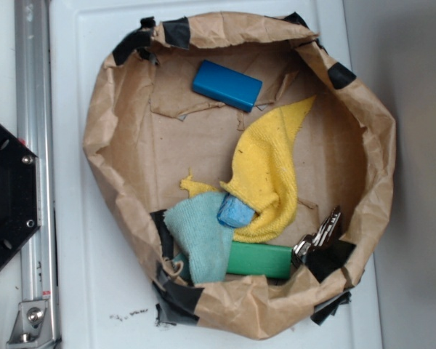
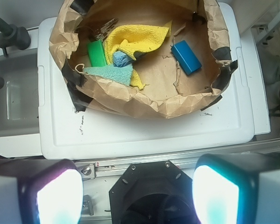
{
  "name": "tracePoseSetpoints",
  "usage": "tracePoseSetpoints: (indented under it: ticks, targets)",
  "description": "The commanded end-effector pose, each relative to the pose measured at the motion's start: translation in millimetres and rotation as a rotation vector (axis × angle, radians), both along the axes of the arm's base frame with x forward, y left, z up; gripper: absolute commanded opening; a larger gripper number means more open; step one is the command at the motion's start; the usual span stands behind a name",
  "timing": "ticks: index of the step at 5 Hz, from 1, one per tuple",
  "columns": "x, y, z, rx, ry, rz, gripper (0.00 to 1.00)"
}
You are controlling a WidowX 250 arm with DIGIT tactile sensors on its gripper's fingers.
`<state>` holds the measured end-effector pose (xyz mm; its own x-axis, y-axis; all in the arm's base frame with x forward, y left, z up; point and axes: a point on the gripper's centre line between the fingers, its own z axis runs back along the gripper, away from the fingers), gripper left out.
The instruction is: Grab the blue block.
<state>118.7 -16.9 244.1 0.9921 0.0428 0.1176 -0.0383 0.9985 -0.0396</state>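
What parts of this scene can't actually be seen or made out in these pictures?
- Green block: one end hidden under the teal cloth, both views.
- Pincer: wrist view shows only blurred pads, cut off by the bottom edge; absent from the exterior view.
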Motion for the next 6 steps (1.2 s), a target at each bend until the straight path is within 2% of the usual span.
tracePoseSetpoints:
  ticks: [1,2,3,4,5,6]
  targets:
    - [0.0,0.0,0.0,0.0,0.0,0.0,1.0]
    - [50.0,21.2,-25.2,0.069,-0.044,-0.044,1.0]
    - [92.0,27.7,-50.0,0.089,-0.067,-0.161,1.0]
    - [113.2,29.9,-76.1,0.11,-0.03,-0.22,1.0]
    - [124.1,40.3,-113.7,0.155,0.011,-0.344,1.0]
    - [127.2,52.2,-135.1,0.205,0.039,-0.4,1.0]
